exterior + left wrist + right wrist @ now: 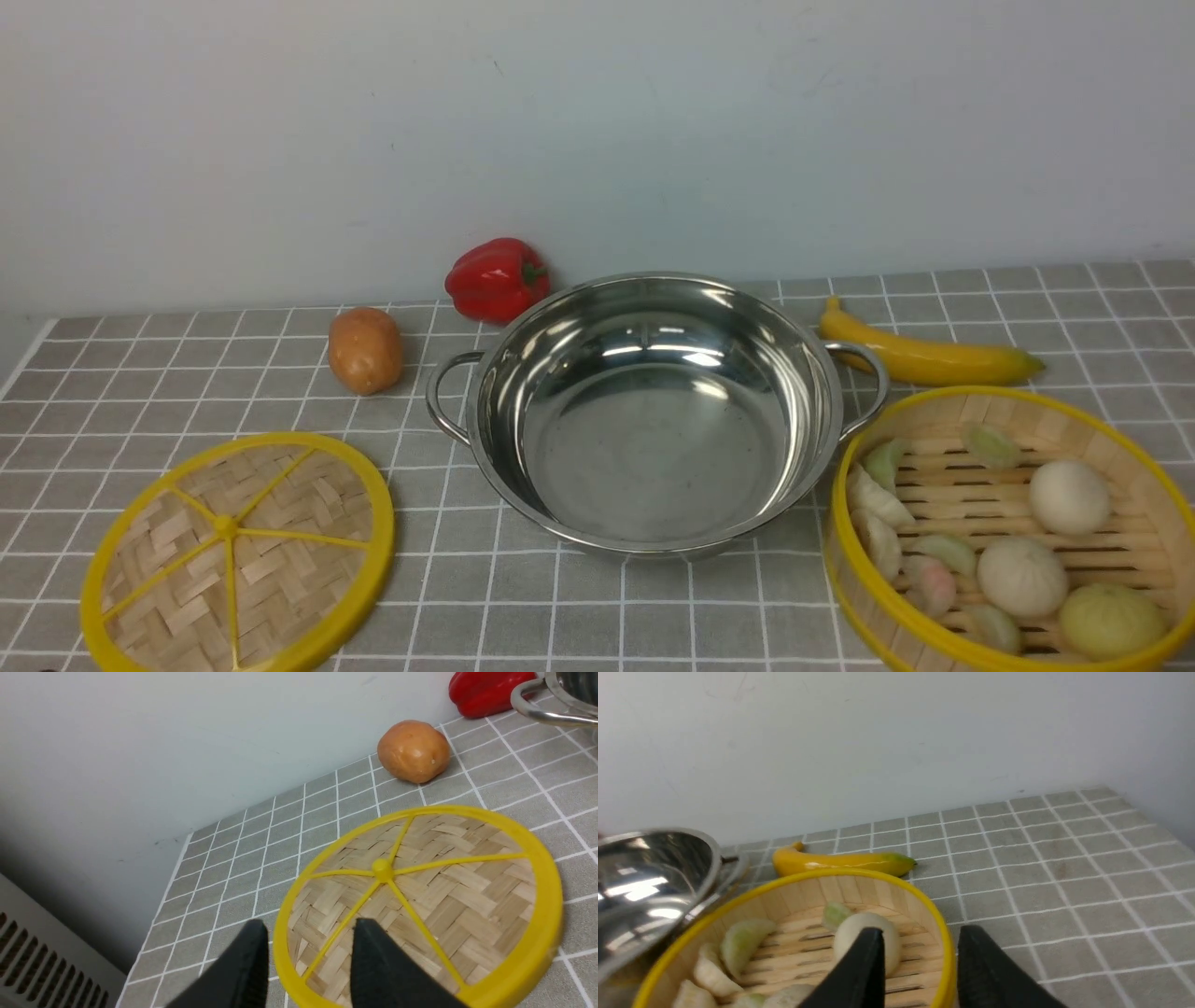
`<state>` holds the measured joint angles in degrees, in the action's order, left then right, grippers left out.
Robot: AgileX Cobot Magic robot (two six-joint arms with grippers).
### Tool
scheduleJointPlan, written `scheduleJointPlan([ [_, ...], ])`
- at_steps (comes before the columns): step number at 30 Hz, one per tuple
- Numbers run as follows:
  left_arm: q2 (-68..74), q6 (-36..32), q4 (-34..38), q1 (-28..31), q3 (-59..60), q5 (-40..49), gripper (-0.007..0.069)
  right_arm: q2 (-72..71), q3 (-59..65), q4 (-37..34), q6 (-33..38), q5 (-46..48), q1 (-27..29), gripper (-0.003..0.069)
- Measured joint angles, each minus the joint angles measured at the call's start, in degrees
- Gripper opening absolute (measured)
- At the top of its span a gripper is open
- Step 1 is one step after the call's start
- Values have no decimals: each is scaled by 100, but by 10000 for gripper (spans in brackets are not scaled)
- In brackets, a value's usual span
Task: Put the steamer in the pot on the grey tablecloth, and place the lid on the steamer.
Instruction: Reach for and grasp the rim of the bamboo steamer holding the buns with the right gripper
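Grey tablecloth (597,616) with a white grid covers the work surface up to a plain pale wall (597,121).

1. Pot (653,439): stands upright at the centre of the cloth, empty, with one loop handle at 9 o'clock and one at 3 o'clock.
2. Lid (233,555): lies flat on the cloth at 8 o'clock from the pot, apart from it, spokes facing up.
3. Steamer (999,396): stands on the cloth at 4 o'clock from the pot, its rim just beside the pot's 3 o'clock handle (contact cannot be told). It holds round buns (1069,497) and pale dumplings (882,499).
4. Other items, taken from the pot: potato (365,350) at 10 o'clock, red pepper (495,278) at 11 o'clock, banana (924,359) at 2 o'clock.

Left jaws: out of the front view. In the left wrist view the two black fingers (243,970) stand apart and hold nothing. The near part of the lid's rim shows in the gap between them.

Right jaws: also out of the front view. In the right wrist view the fingers (859,970) stand apart and hold nothing. The steamer's rim shows in the gap.
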<state>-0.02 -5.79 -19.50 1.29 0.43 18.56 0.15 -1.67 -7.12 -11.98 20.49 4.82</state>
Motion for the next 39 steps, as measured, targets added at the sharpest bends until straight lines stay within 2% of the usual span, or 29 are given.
scheduleJointPlan([
  [2, 0, 66, 143, 0, 0, -181, 243, 0, 0, -578, -235, -5, 0, 242],
  [3, 0, 66, 166, 0, 0, -207, 243, 0, 0, -629, -255, -5, 0, 242],
  [4, 0, 253, 459, 0, 0, -488, 243, 0, 0, -1111, -417, -5, 0, 242],
  [9, 0, 776, 1469, 0, 0, -1184, 243, 0, 0, -2286, -643, -5, 0, 242],
  [13, 0, 911, 2070, 0, 0, -1381, 243, 0, 0, -2614, -686, -5, 0, 242],
  [21, 0, 1009, 2226, 0, 0, -1439, 243, 0, 0, -2883, -729, -103, 0, 242],
  [28, 0, 2536, 2775, 0, 0, -2505, 243, 0, 0, -4102, -760, -120, 0, 242],
  [30, 0, 2783, 2784, 0, 0, -2754, 243, 0, 0, -4384, -697, -120, 0, 242],
  [32, 0, 2893, 2784, 0, 0, -2955, 243, 0, 0, -4561, -580, -126, 0, 242],
  [39, 0, 2962, 2784, 0, 0, -4031, 243, 0, -437, -5647, 491, -451, 0, 242],
])
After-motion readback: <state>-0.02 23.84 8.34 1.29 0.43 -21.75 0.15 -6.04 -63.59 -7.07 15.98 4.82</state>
